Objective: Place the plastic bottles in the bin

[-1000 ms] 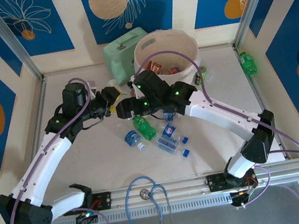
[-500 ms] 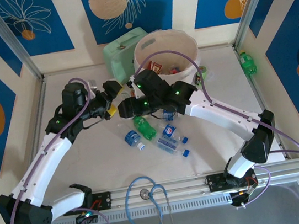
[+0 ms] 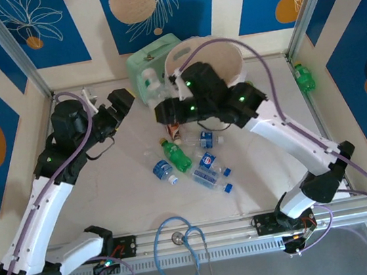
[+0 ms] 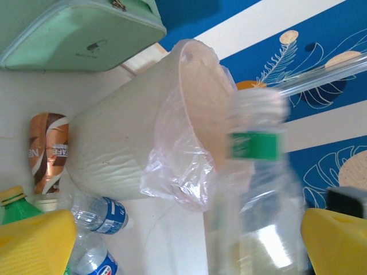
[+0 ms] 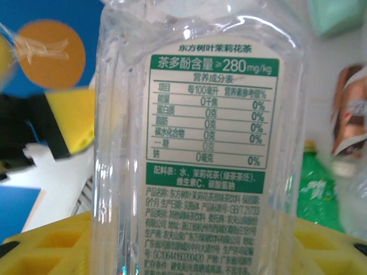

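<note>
My right gripper (image 3: pixel 164 107) (image 5: pixel 195 252) is shut on a clear plastic bottle (image 3: pixel 152 84) (image 5: pixel 198 143) with a white and green label, held just left of the bin (image 3: pixel 228 48). The bin (image 4: pixel 132 143) is pale, round and lined with a translucent bag. To the left, my left gripper (image 3: pixel 122 99) (image 4: pixel 183 246) stands open, apart from the bottle (image 4: pixel 258 189), which looks blurred just ahead of it. On the table lie a green soda bottle (image 3: pixel 176 156) and several blue-labelled clear bottles (image 3: pixel 206 160). Another green bottle (image 3: pixel 305 76) stands by the right wall.
A mint-green case (image 3: pixel 143 62) (image 4: pixel 74 28) stands left of the bin. A brown-labelled bottle (image 4: pixel 49 152) (image 3: pixel 177 133) lies near the bin's base. A blue stethoscope (image 3: pixel 182 247) lies at the near edge between the arm bases.
My left gripper opened, let go of the clear bottle and drew back to the left. My right gripper closed on that bottle and carried it up toward the bin.
</note>
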